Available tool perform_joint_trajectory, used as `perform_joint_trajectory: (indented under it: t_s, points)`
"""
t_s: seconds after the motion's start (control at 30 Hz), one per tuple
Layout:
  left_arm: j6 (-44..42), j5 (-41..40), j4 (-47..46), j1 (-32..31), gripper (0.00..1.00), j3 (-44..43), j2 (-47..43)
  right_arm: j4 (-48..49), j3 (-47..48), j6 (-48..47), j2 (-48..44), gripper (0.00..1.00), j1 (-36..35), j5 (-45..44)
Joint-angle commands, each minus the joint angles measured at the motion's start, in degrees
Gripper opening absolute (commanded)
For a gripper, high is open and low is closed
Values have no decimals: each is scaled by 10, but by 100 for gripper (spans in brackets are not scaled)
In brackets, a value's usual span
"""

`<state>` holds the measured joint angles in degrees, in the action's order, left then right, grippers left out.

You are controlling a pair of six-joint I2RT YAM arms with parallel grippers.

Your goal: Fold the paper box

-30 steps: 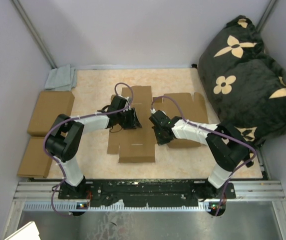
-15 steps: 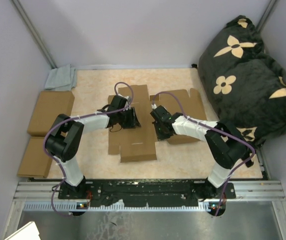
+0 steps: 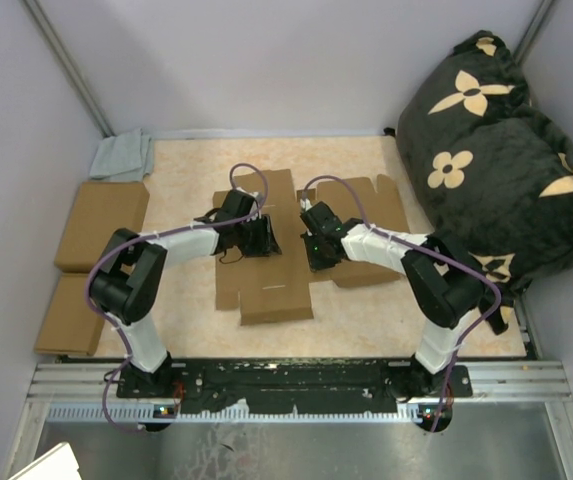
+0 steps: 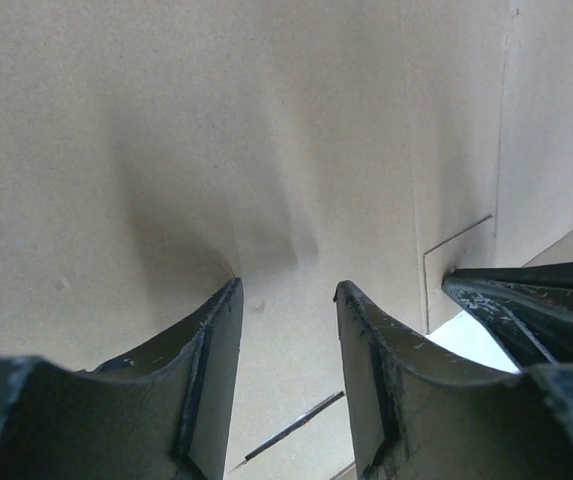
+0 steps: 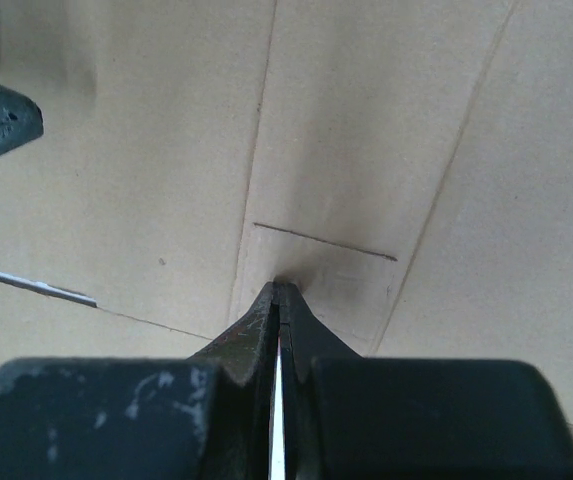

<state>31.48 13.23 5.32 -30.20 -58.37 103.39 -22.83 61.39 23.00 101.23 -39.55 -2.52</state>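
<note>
Paper box (image 3: 276,295) lay as an unfolded die-cut sheet near the middle of the table (image 3: 181,185), with both arms reaching onto it from the near edge. Left gripper (image 3: 264,238) sat over the central panel, its fingers spread with a clear gap and nothing pinched between them; in the left wrist view the tips were down close against bare cardboard, beside a cut slot. Right gripper (image 3: 316,250) was pressed together, fingers meeting in a thin line, the closed tip touching the cardboard just short of a short slit between two crease lines. The two grippers were near each other but apart, left one on the left of the sheet's centre, right one on the right. One flap extended toward the near edge, a narrower one toward the far side, a wide notched panel to the right. Two closed brown boxes (image 3: 101,225) lay at the left edge, well apart from the sheet. Grey-blue cloth (image 3: 123,157) lay at the far left corner. Dark cushion (image 3: 496,150) with pale flower shapes filled the right side.
</note>
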Motion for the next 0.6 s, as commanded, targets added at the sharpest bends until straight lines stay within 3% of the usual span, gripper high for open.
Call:
perform_joint_trajectory:
  t_s: [0.0, 0.23, 0.4, 0.57]
  points:
    - [-32, -41, 74, 1, 51, -1, -46, 37, -16, 1, 48, 0, 3, 37]
    - [-52, -69, 183, 10, 58, 3, -193, 49, -22, 12, 51, 0, 4, 55]
    - [2, -64, 246, 9, 58, 94, -312, 47, -18, 20, 59, 0, 4, 62]
    - [65, -115, 311, 9, 55, 173, -429, 50, -22, 36, 63, 0, 8, 71]
